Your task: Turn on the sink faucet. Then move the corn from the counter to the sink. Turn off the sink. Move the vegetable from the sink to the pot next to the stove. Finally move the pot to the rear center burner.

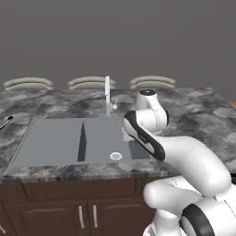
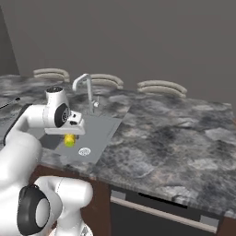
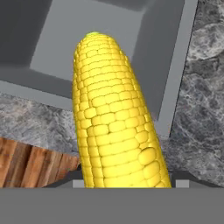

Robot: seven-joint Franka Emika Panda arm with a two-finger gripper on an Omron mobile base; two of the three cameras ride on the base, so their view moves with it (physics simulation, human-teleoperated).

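We hold the corn [image 3: 116,118] in our fingers, which close on its near end just at the bottom edge of the hand view, so the cob points away from us with its green tip far out over the sink [image 3: 168,57]. From the right base view the corn [image 2: 69,140] hangs just under the gripper [image 2: 71,131], above the right basin and a little to the far side of the drain ring [image 2: 84,151]. The sink faucet [image 1: 108,96] stands upright behind the basins, but we cannot tell from these pictures whether water runs or how its lever is set. Judging by how things lie, the corn is off the worktop [image 2: 175,138] and not yet resting on the basin floor, so we take the second step to be in hand and near its end. Left to do, as far as we can judge: letting go of the corn in the basin, shutting the faucet, carrying the cob to the pot, and moving the pot to the rear centre burner.
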